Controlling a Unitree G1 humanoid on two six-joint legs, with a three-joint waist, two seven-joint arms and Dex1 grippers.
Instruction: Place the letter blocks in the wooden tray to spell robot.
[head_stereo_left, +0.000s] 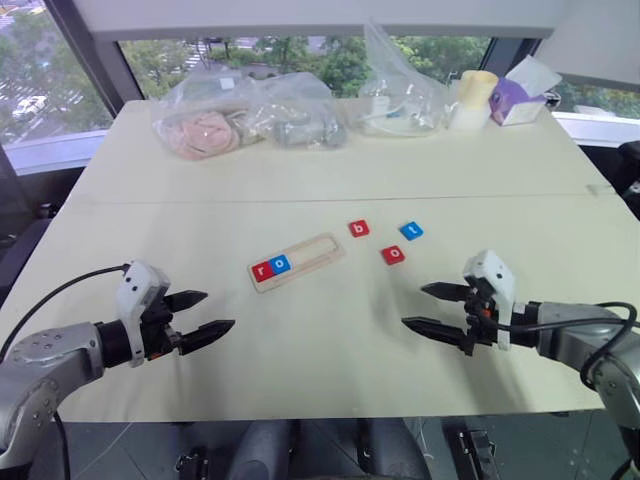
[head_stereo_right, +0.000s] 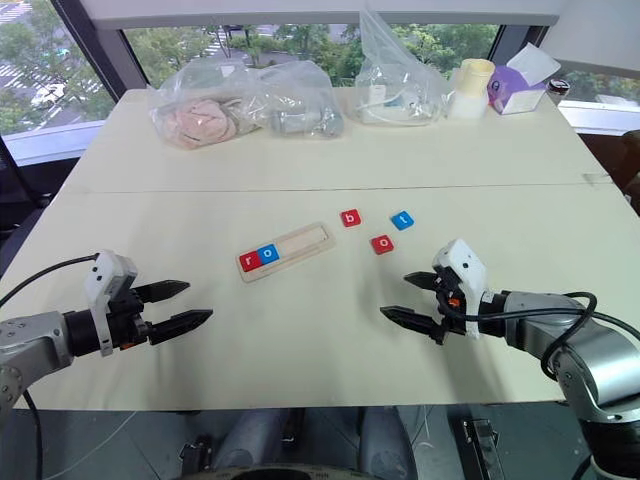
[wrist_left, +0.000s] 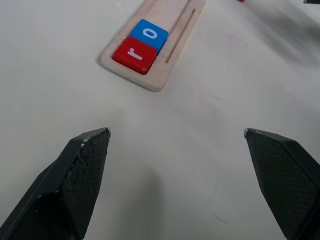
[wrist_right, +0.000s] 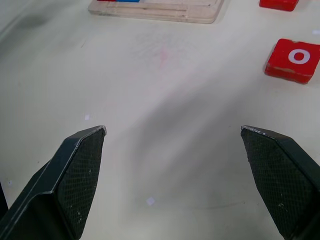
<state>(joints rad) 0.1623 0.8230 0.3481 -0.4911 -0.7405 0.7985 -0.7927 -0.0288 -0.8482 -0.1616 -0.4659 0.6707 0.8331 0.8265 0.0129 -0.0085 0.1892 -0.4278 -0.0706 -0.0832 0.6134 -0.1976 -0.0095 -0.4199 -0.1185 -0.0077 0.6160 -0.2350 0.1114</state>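
The wooden tray (head_stereo_left: 318, 254) lies slanted in the middle of the table. A red r block (head_stereo_left: 262, 269) and a blue o block (head_stereo_left: 281, 264) sit side by side at its left end. Right of the tray, three loose blocks lie on the table: a red b (head_stereo_left: 359, 228), a blue t (head_stereo_left: 411, 231) and a red o (head_stereo_left: 393, 255). My left gripper (head_stereo_left: 198, 316) hovers open near the table's front left, apart from the tray. My right gripper (head_stereo_left: 432, 308) is open at the front right, short of the red o block (wrist_right: 294, 59). Nothing sits between either pair of fingers.
At the table's far side lie clear plastic bags (head_stereo_left: 245, 115) with soft items, another bag (head_stereo_left: 400, 95), a pale cup (head_stereo_left: 473, 98) and a purple tissue box (head_stereo_left: 520, 98). A seam (head_stereo_left: 330, 197) crosses the table. Windows run behind.
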